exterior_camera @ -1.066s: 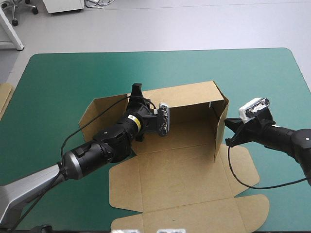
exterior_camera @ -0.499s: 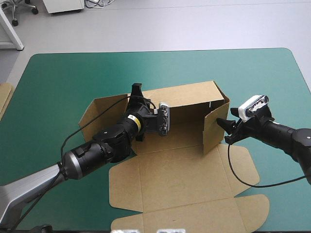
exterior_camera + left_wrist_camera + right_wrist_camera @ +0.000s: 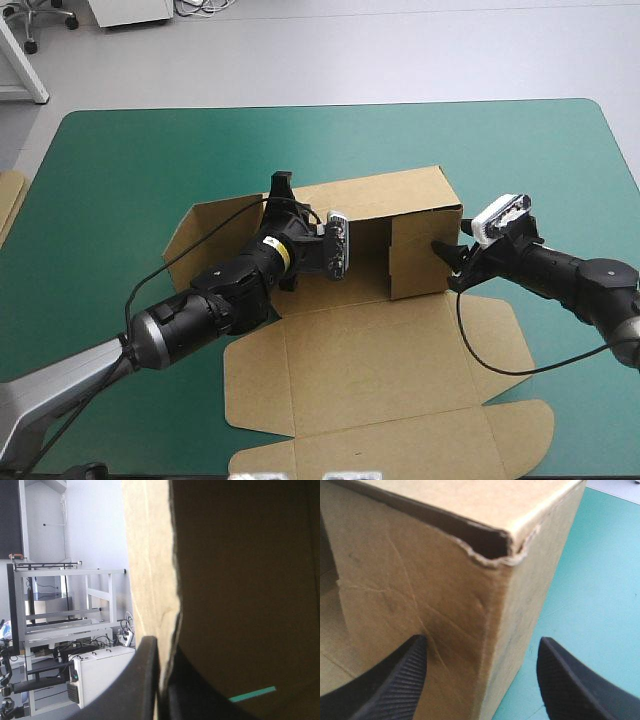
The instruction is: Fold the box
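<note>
Standing by the table [image 3: 140,150], I saw the box [image 3: 350,350] near its middle, on the teal-green cover. It was brown and only partly put up. Its long back wall [image 3: 400,195] stood upright. At the right end a flap [image 3: 415,255] was turned in across the front, so that end made a corner. At the other end the left flap [image 3: 200,235] hung open, swung outward. The rest of the sheet lay flat toward the near side, with its tabs spread out.

The left gripper [image 3: 282,188] was up at the top edge of the back wall, near its left end. Its black fingers were pinched tight on that edge, one on each side of the board.

The right gripper [image 3: 482,641] was low at the box's right corner. Its fingers were spread wide and held nothing. One was in front of the turned-in flap. The other was out beside the end of the box, over the cover. The corner sat between them. I could not tell if they touched it. The top of that corner looked a bit torn.

A bit of more board [image 3: 8,200] showed at the table's left edge.
</note>
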`<action>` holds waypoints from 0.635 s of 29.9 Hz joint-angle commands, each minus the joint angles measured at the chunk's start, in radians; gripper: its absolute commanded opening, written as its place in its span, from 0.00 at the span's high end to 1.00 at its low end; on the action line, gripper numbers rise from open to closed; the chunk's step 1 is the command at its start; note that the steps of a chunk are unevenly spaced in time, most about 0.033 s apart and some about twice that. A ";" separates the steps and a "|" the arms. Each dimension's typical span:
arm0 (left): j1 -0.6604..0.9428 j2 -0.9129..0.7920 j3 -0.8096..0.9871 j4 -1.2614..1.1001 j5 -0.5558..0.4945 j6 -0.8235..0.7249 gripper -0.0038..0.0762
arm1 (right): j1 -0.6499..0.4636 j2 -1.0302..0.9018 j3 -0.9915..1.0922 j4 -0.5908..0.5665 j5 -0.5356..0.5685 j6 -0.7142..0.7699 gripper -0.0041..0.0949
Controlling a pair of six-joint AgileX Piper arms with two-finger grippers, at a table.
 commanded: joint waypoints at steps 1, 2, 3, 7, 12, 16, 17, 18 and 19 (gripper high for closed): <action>-0.009 -0.018 -0.023 -0.017 -0.065 -0.015 0.96 | 0.047 -0.009 -0.021 0.049 -0.084 -0.019 0.36; -0.009 -0.018 -0.023 -0.017 -0.065 -0.015 0.96 | 0.059 -0.009 -0.021 0.050 -0.091 -0.019 0.37; -0.009 -0.018 -0.023 -0.017 -0.065 -0.015 0.96 | 0.070 -0.009 -0.021 0.061 -0.103 -0.019 0.37; -0.009 -0.018 -0.023 -0.017 -0.065 -0.015 0.96 | 0.107 -0.007 -0.021 0.070 -0.188 -0.005 0.42; -0.009 -0.018 -0.023 -0.017 -0.065 -0.015 0.96 | 0.139 -0.007 -0.021 0.077 -0.220 -0.006 0.55; -0.009 -0.018 -0.023 -0.014 -0.065 -0.015 0.96 | 0.147 -0.007 -0.021 0.086 -0.214 -0.006 0.71; -0.009 -0.018 -0.023 -0.015 -0.065 -0.015 0.96 | 0.147 -0.007 -0.021 0.090 -0.212 -0.006 0.74; -0.009 -0.018 -0.023 -0.010 -0.065 -0.015 0.96 | 0.147 -0.007 -0.021 0.096 -0.210 -0.006 0.80; -0.009 -0.018 -0.023 -0.005 -0.065 -0.015 0.96 | 0.147 -0.007 -0.023 0.096 -0.207 -0.006 0.84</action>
